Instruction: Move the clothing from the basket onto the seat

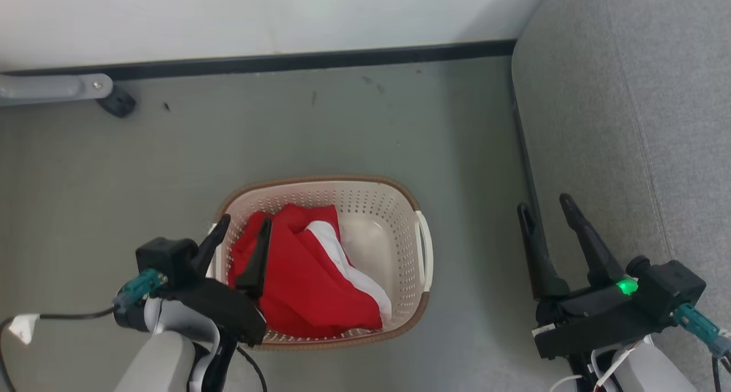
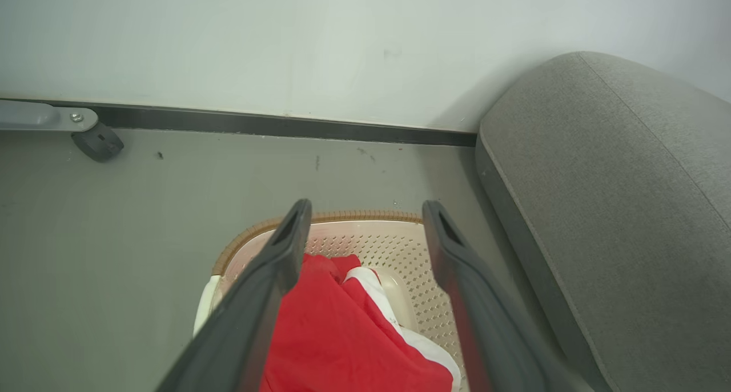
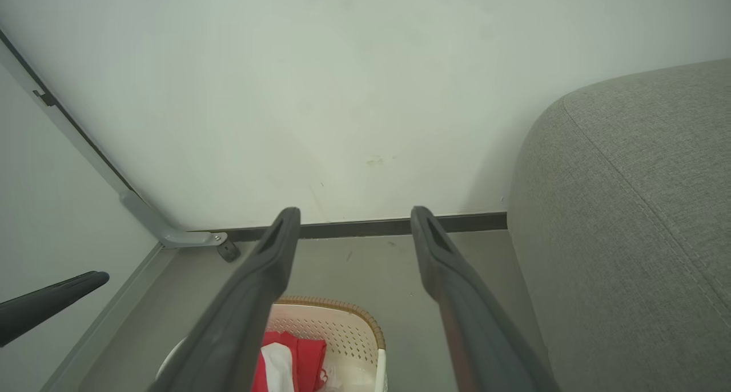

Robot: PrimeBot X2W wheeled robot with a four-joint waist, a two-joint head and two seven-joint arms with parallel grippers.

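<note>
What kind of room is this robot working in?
Probably a living-room corner, or a mock-up of one: a grey upholstered sofa seat beside a plain wall, and a laundry basket of red clothing on the grey floor.

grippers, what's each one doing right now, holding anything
Left gripper: open, holding nothing, over the clothing in the basket.
Right gripper: open, holding nothing, by the seat edge.
</note>
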